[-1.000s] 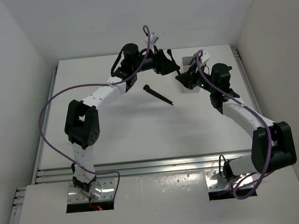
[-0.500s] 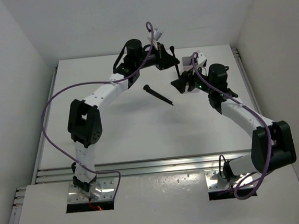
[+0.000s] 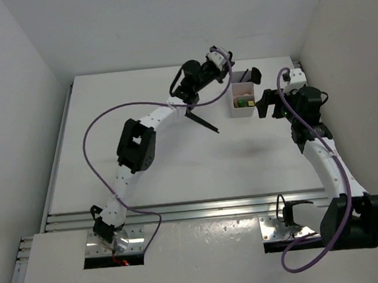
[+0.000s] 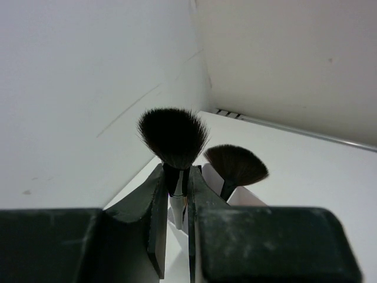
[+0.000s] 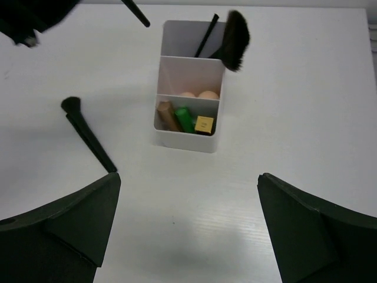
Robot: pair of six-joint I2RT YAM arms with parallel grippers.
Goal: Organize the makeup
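Observation:
My left gripper (image 4: 177, 177) is shut on a black round-headed brush (image 4: 174, 135), held bristles up over the white compartment box (image 3: 243, 111). From above, the left gripper (image 3: 223, 60) hangs at the box's far left corner. A fan brush (image 5: 235, 38) stands in the back compartment. Peach sponges (image 5: 197, 94) fill the middle one. A brown tube (image 5: 167, 115), a green tube (image 5: 184, 118) and a gold one (image 5: 204, 124) sit in the front. Another black brush (image 5: 88, 135) lies on the table left of the box. My right gripper (image 5: 188, 224) is open and empty, just right of the box in the top view.
The box (image 5: 188, 142) stands at the back right of the white table (image 3: 165, 170). White walls close in on three sides. A metal rail (image 3: 182, 211) runs along the near edge.
The left gripper closed on the upright brush and carried it right, over the box. The right gripper opened wide and drew back to the right.

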